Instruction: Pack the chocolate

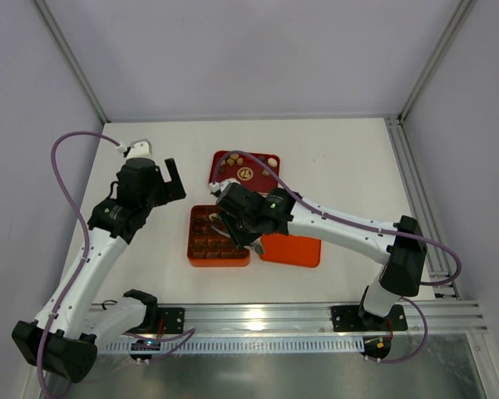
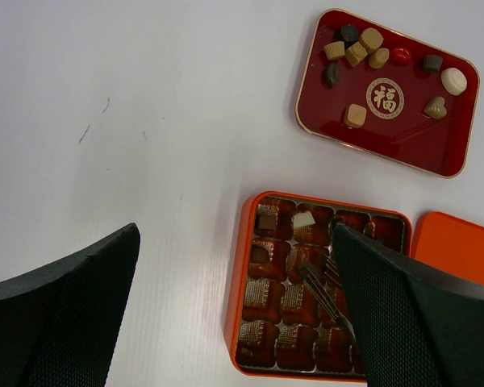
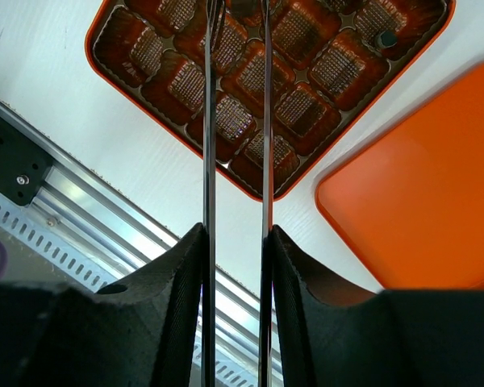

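Observation:
Several chocolates (image 2: pixel 355 50) in dark brown, tan and cream lie in the dark red tray (image 2: pixel 460 105) at the back. The orange box (image 2: pixel 240 282) of brown paper cells holds a dark piece (image 2: pixel 267 218) and a cream piece (image 2: pixel 304 219) in its far row. My right gripper (image 3: pixel 235 234) is shut on metal tongs (image 3: pixel 210 121), whose two blades stand apart over the box (image 3: pixel 250 187); their tips run out of the right wrist view. A dark round piece (image 3: pixel 385 38) sits in one cell. My left gripper (image 2: pixel 235 242) is open and empty above the table left of the box.
The orange lid (image 1: pixel 291 249) lies flat right of the box (image 1: pixel 191 245). The red tray (image 1: pixel 270 158) is just behind them. An aluminium rail (image 1: pixel 316 316) runs along the near edge. Grey walls enclose the white table.

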{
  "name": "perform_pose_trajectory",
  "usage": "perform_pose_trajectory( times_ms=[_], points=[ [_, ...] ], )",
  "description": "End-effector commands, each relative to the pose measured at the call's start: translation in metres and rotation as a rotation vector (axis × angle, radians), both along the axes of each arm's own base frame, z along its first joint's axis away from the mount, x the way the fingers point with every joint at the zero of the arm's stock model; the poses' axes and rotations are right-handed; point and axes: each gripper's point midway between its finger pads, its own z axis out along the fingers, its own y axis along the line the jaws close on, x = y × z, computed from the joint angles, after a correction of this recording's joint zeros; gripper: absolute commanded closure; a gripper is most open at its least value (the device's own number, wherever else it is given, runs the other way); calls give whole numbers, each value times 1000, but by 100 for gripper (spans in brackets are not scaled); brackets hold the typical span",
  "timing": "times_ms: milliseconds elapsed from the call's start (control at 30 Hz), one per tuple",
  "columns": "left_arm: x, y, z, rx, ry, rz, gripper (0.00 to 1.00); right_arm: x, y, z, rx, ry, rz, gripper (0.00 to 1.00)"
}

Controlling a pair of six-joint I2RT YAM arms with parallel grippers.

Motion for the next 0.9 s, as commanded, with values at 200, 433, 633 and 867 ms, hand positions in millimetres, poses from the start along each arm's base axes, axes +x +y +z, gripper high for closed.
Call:
perform_pose_trajectory(
  times_ms=[200, 433, 633, 867],
  points=[
    [7, -1, 8, -15, -42, 3, 0, 6, 10, 19, 47, -46, -1, 57],
    [7, 0, 8, -15, -43, 2, 0, 34, -8, 39, 31, -115, -65, 57],
    [7, -1, 8, -21, -41, 1, 0, 86, -38, 60, 44, -160, -176, 57],
    [7, -2, 7, -23, -39, -3, 0, 141, -77, 46, 1, -153, -282, 57]
  ],
)
